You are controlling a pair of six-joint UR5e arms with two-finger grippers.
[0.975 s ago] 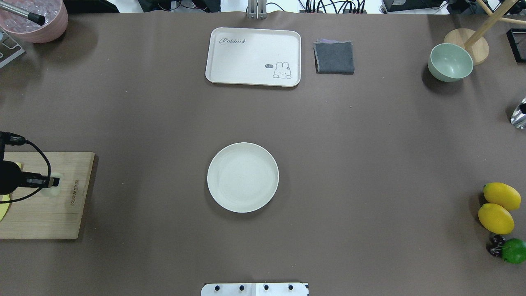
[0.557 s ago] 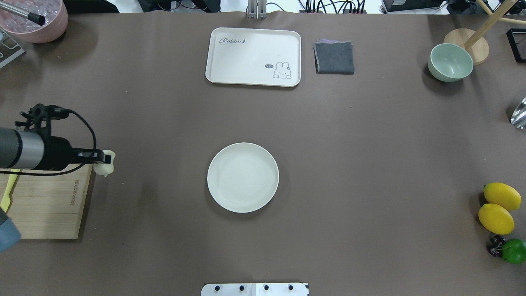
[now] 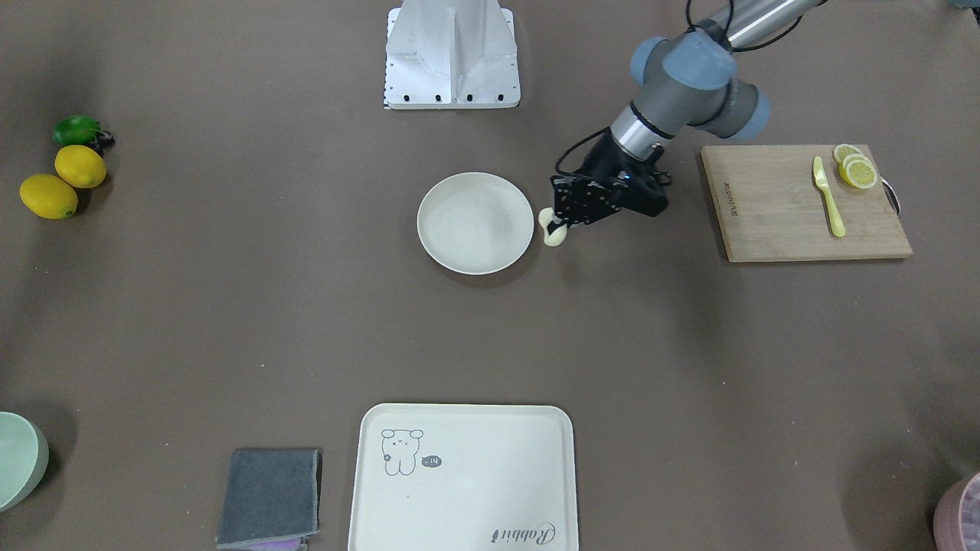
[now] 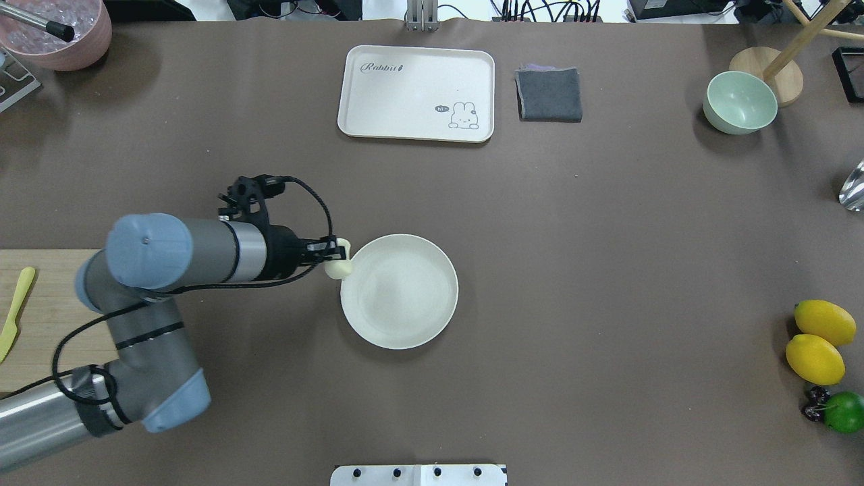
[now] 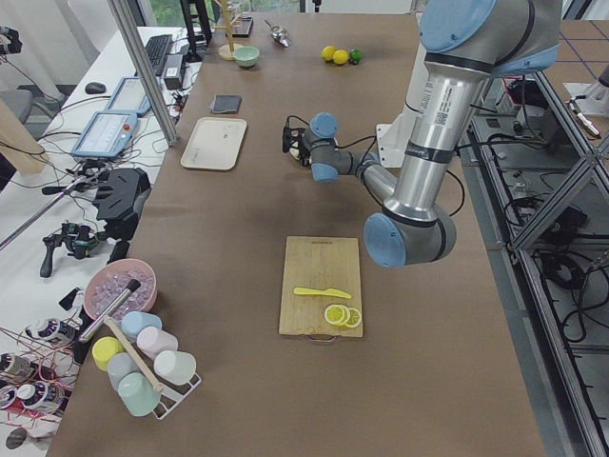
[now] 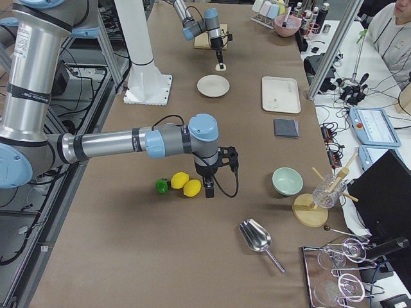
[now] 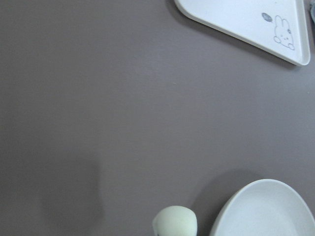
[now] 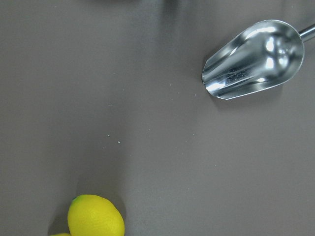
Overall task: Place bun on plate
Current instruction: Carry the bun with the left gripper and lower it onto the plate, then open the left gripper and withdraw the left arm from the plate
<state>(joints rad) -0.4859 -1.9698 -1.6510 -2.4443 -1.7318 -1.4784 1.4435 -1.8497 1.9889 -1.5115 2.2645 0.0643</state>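
Note:
The bun (image 4: pixel 339 268), a small pale cream puck, hangs in my left gripper (image 4: pixel 337 255), which is shut on it. It is just at the left rim of the round cream plate (image 4: pixel 399 291) in the overhead view. In the front view the bun (image 3: pixel 552 236) sits just outside the rim of the plate (image 3: pixel 475 223), which holds nothing. The left wrist view shows the bun (image 7: pixel 174 222) beside the plate's edge (image 7: pixel 266 209). My right gripper (image 6: pixel 209 190) shows only in the right side view, near the lemons, so I cannot tell its state.
A wooden cutting board (image 3: pixel 773 207) with a yellow knife (image 3: pixel 828 197) and lemon slices (image 3: pixel 856 168) lies behind the left arm. At the far side are a rabbit tray (image 4: pixel 416 93), a grey cloth (image 4: pixel 549 94) and a green bowl (image 4: pixel 739 101). Lemons (image 4: pixel 817 341) and a metal scoop (image 8: pixel 253 59) lie on the right.
My left arm has carried the bun from the cutting board rightwards across the table to the plate's left rim. The plate has not moved.

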